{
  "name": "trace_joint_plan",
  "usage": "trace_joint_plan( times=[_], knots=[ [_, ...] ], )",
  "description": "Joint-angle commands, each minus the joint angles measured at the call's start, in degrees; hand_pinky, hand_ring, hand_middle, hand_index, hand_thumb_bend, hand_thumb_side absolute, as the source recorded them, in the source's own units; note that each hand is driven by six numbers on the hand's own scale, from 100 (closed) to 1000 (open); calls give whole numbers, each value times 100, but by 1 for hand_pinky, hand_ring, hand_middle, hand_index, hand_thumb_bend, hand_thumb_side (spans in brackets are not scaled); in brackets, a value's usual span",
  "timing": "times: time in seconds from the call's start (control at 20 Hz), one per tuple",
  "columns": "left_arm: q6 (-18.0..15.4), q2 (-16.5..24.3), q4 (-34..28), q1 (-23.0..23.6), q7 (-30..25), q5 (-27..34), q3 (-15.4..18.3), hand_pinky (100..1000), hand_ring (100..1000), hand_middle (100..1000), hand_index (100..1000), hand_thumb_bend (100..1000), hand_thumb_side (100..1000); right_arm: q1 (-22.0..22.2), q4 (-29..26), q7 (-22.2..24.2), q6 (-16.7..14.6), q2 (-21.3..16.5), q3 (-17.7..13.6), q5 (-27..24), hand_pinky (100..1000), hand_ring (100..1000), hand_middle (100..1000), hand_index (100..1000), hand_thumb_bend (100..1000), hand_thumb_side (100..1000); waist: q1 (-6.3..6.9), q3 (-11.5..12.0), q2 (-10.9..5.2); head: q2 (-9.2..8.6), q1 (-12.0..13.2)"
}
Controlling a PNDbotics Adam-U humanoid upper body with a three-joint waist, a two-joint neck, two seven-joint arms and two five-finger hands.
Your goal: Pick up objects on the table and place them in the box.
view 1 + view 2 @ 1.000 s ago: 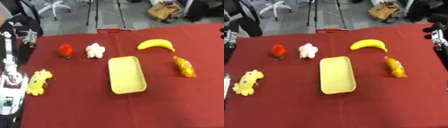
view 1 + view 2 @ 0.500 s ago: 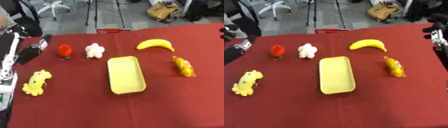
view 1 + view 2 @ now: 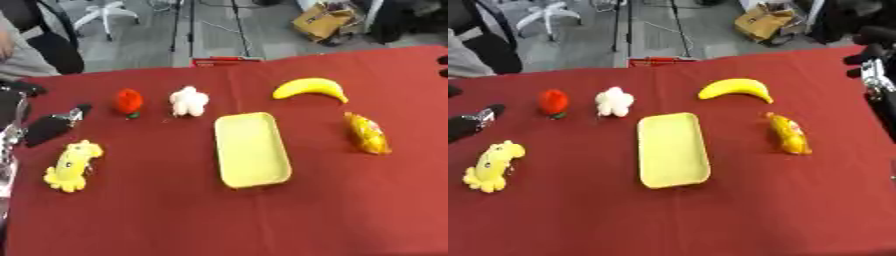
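The yellow tray [image 3: 252,150], the box here, is sitting mid-worktop [image 3: 262,225], shallow, stiff and smooth-rimmed. Left of it the yellow plush toy [image 3: 72,165] is lying soft and light; I'd take it round its middle. Beyond the tray's left corner, the red berry [image 3: 129,100] and white puff [image 3: 188,101] look light; the banana [image 3: 310,89] and the orange packet [image 3: 367,133] to the right look slicker. The left hand [image 3: 51,127] is hovering above the plush, fingers straight. Right hand [image 3: 870,52]: held still and open above the table's right edge.
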Motion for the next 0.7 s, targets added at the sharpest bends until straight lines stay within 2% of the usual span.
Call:
trace_joint_plan(
  times=[0.05,0.3,0.7],
  knots=[
    [-17,288,36,57,-327,-22,59,689,710,753,831,764,748,-57,-52,16,-10,-119,-46,10,672,714,792,885,100,756,7,-1,-115,28,-7],
    [-80,404,299,106,-463,-26,23,674,697,747,832,769,738,-58,-53,20,-12,-119,-42,4,672,713,792,886,100,756,9,3,-114,28,1],
    [187,245,735,78,194,-88,-75,637,662,725,829,767,733,-55,-54,25,-17,-110,-39,-2,672,711,792,887,100,757,-3,-5,-105,28,8]
  ],
)
